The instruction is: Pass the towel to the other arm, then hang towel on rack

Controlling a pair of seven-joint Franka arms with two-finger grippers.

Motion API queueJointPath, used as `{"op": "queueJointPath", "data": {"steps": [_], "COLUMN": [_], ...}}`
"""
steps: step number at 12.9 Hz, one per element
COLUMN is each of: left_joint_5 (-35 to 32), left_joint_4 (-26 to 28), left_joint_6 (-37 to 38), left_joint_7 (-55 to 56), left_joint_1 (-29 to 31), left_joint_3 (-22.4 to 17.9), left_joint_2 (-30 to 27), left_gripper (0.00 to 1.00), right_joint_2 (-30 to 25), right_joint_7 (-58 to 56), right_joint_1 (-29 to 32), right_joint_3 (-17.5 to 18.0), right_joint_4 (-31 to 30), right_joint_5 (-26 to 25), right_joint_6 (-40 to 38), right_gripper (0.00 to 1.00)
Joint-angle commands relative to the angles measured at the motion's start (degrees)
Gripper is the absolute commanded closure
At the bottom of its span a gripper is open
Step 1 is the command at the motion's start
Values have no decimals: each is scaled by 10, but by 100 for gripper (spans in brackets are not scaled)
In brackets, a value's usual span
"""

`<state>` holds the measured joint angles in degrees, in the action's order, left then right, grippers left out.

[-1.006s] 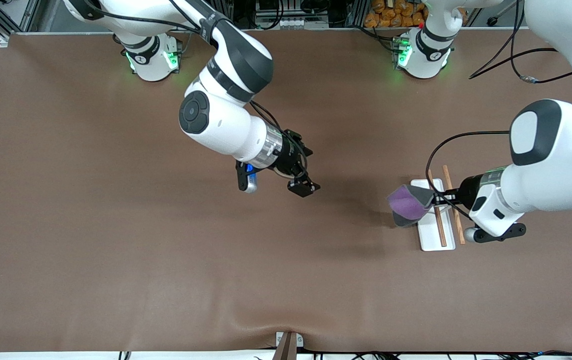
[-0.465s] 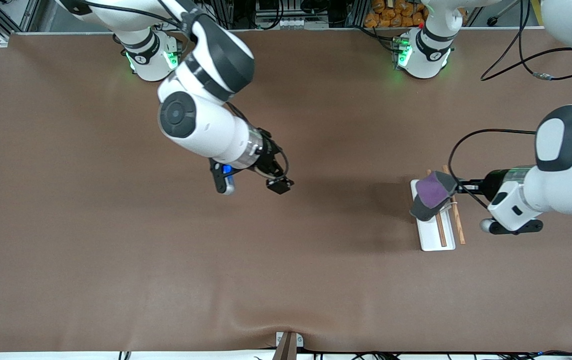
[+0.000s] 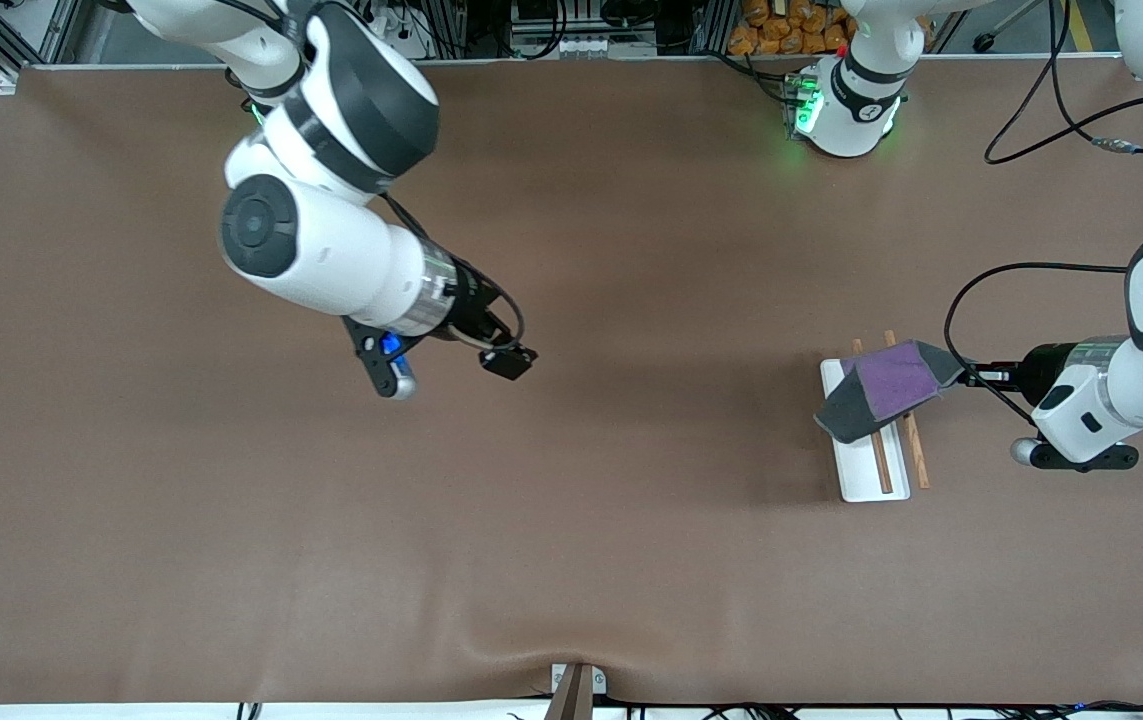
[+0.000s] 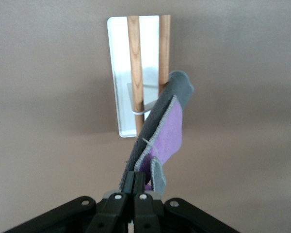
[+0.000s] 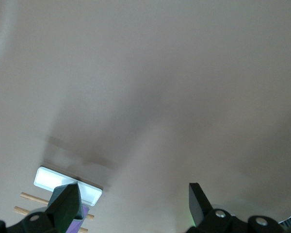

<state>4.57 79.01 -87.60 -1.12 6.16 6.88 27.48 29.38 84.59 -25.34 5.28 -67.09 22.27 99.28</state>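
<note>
Cloth first: the towel (image 3: 881, 392) hangs over the rack (image 3: 856, 478), purple side up in the front view with grey at its edges, one corner pinched in the left gripper (image 3: 971, 376), whose fingers (image 4: 128, 187) are closed tight on the fabric in the left wrist view. Its long axis in the front view runs from about two o'clock, at the pinched corner, down to about eight o'clock, where the free grey end droops past the rack's edge toward the right arm's end of the table. So it lies across the two wooden rods (image 3: 876, 455), whose own long axis runs roughly twelve to six. The handover looks done, and the step in hand appears to be draping. To do it well, I would judge that the left gripper should lower until the cloth's middle settles on both rods, with about equal lengths falling either side, and only then let go; releasing with most of the weight on one side risks a slide off. The right gripper (image 3: 508, 360) is moving away over bare table (image 3: 571, 560), well apart from the rack, fingers spread wide and holding nothing.
</note>
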Motion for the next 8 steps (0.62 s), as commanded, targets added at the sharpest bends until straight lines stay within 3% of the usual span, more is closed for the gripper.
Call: {"op": "queueJointPath", "data": {"steps": [1,8], "left_joint_5": [-16,-21], "left_joint_4": [-2,-1], "left_joint_6": [-12,-28], "left_joint_7": [-19,-25], "left_joint_1": [16,32], "left_joint_3": [5,5], "left_joint_2": [14,34], "left_gripper": [100,100], "right_joint_2": [-22,-42], "right_joint_7": [-43,-184], "right_joint_1": [30,96], "right_joint_3": [7,6], "right_joint_4": [-8,-8], "right_joint_5": [-11,-37], "right_joint_6": [-35,-109], "right_gripper": [0,0]}}
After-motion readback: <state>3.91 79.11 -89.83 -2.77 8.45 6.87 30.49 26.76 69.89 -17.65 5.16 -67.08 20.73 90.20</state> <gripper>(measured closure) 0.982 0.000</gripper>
